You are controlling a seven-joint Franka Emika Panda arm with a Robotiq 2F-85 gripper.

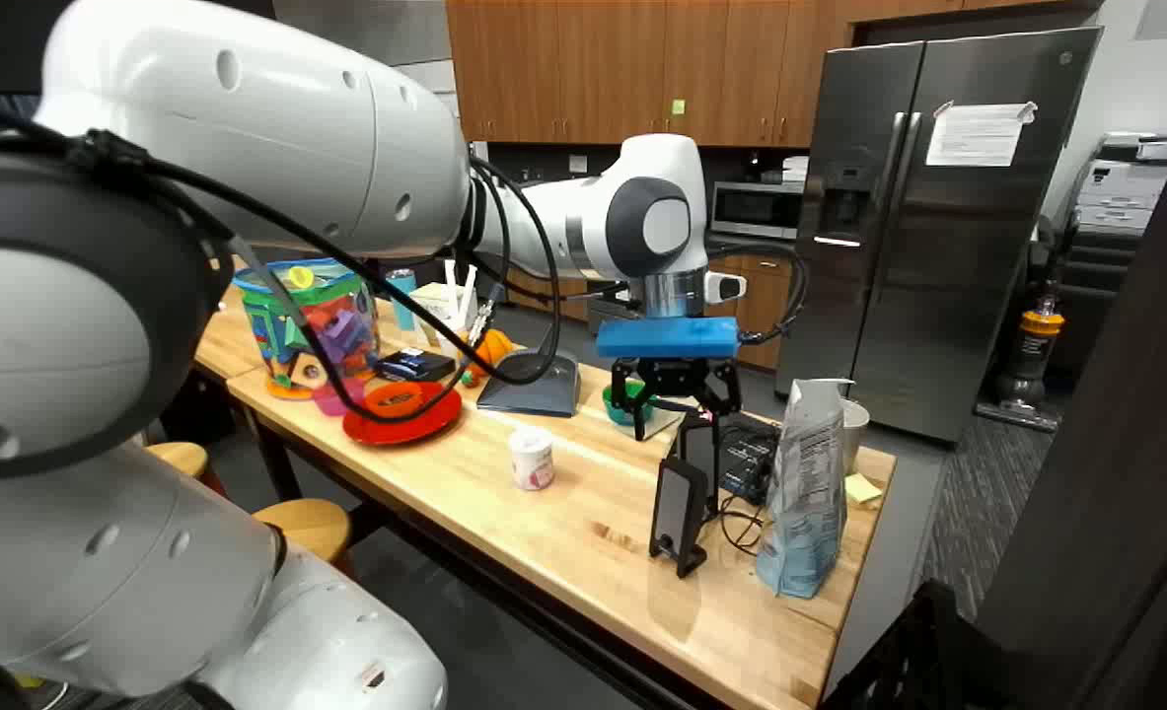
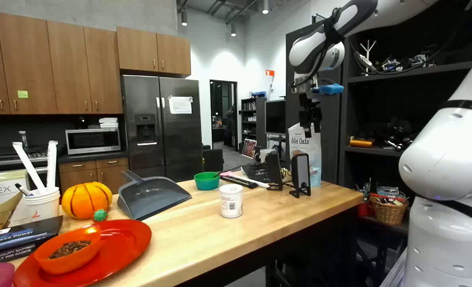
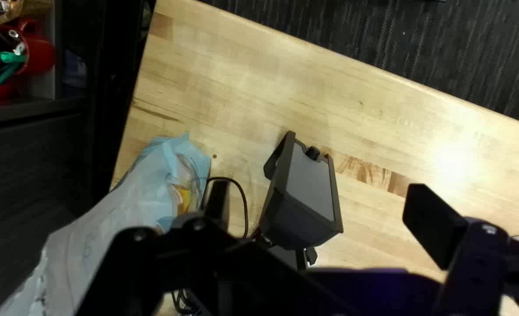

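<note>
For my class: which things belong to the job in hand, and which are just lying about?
Likely the job, being nearest the open gripper: front speaker, rear speaker, perhaps oats bag.

Lying about, farther off: white tub, dustpan, red plate, pumpkin.

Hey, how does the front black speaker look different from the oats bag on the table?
The front speaker is shorter than the oats bag. The speaker is black with a gray face; the bag is whitish with light blue toward the bottom. The speaker looks boxy and rigid, the bag crumpled. Both stand on the wooden table.
</note>
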